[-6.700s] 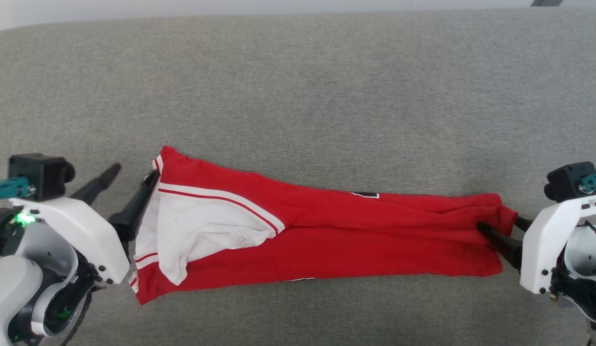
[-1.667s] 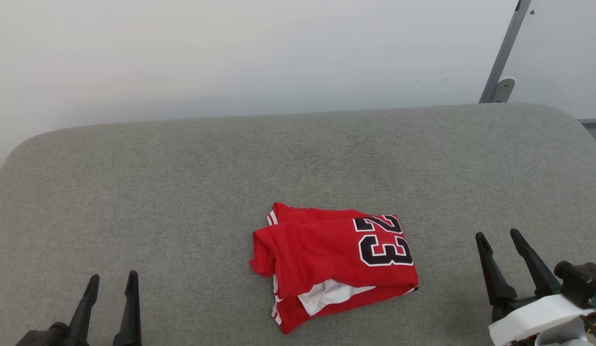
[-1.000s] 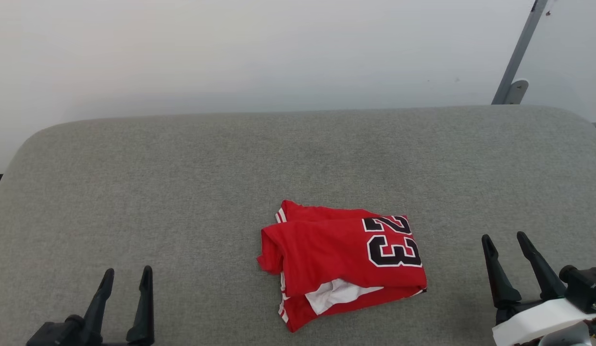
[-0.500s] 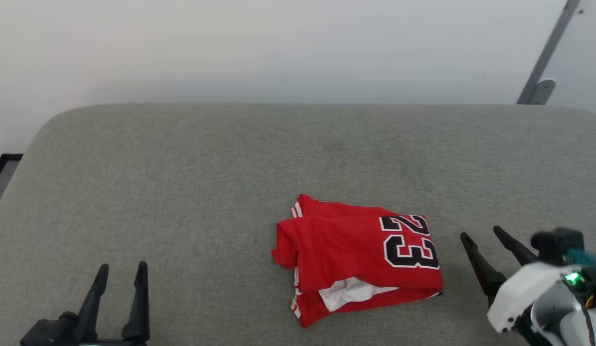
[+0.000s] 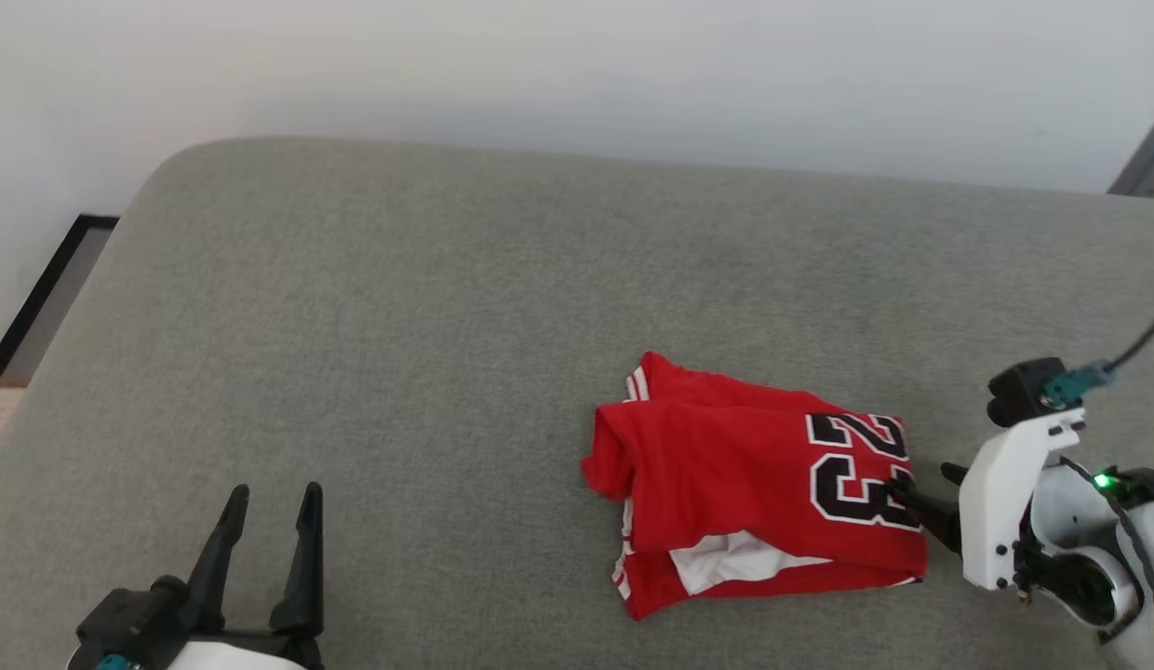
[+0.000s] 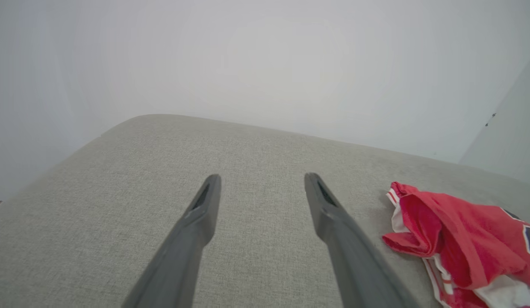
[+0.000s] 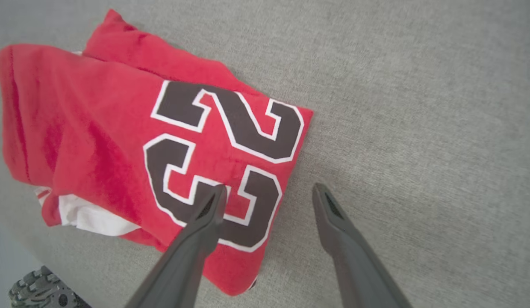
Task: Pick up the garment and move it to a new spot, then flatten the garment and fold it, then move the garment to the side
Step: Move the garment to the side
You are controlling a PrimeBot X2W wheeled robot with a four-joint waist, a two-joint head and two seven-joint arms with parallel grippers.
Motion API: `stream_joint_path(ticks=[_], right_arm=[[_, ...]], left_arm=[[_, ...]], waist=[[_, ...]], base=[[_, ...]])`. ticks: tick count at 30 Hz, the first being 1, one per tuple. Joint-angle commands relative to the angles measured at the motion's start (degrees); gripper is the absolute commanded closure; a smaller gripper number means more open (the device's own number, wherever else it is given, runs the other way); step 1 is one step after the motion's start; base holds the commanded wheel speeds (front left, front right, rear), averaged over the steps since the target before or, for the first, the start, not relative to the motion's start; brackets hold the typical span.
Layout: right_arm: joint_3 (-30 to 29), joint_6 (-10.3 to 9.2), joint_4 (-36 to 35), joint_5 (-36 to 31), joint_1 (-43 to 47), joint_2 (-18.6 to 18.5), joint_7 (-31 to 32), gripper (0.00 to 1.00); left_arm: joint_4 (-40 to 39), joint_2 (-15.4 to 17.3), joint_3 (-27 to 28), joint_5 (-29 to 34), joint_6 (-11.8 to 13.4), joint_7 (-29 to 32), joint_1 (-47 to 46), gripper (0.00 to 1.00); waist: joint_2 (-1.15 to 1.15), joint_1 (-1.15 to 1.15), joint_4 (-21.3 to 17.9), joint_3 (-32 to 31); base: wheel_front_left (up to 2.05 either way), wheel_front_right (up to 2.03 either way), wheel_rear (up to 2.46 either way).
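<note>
1. Half a second ago the right gripper (image 5: pixel 923 477) stood clear of the folded garment (image 5: pixel 726 465). Now it straddles the garment's right edge, fingers spread: one tip over the black number (image 7: pixel 286 128), the other over bare cushion (image 5: pixel 400 326). Contact can't be told. The head camera has swung too.
2. Left gripper (image 5: pixel 275 491) is spread and empty, well left of the garment.
3. Garment lies right of centre, with open cushion to its left and behind, up to the wall (image 5: pixel 540 74).

Grey upholstered surface (image 5: pixel 400 326) before me, bearing one folded red garment (image 5: pixel 726 475), "23" uppermost, well apart from the surface's rounded corner (image 5: pixel 181 167).
</note>
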Motion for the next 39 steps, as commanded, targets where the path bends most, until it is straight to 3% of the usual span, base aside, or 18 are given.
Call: stream_joint_path(ticks=[1,7,16,17,28,39], right_arm=[[0.61,0.0,0.5,0.18,-1.28,-0.28,2.31,0.0],[2.55,0.0,3.7,0.86,-5.17,0.57,10.82,0.0],[6.6,0.01,11.0,1.43,-7.5,4.32,15.37,0.0],[7.64,0.01,11.55,2.33,-7.47,4.8,15.41,0.98],[5.66,0.0,3.37,4.9,-12.0,-1.69,12.01,1.0],[1.01,0.0,-0.39,2.92,-16.59,-7.95,9.07,1.0]], left_arm=[[0.12,0.06,-0.36,-0.63,-0.14,-0.29,-1.1,0.0],[0.59,0.09,-1.68,-0.89,-0.14,-0.29,-3.16,0.0],[1.65,-0.24,-2.83,-1.42,-0.14,-0.29,-5.86,0.0],[1.82,-0.37,-2.79,-1.38,-0.14,-0.29,-6.17,0.0],[0.68,0.14,-0.53,-2.49,-0.14,-0.28,-8.24,0.0],[-1.29,2.15,-3.87,-1.15,-0.14,-0.28,-15.03,0.0]], waist=[[0.0,0.0,1.14,1.17],[0.0,0.0,3.01,3.8],[0.0,0.0,4.28,6.28],[0.0,0.0,4.3,6.54],[0.0,0.0,0.42,8.49],[0.0,0.0,-8.03,13.12]], base=[[0.0,0.0,0.0],[0.0,0.0,0.0],[0.0,0.0,0.0],[0.0,0.0,0.0],[0.0,0.0,0.0],[0.0,0.0,0.0]])
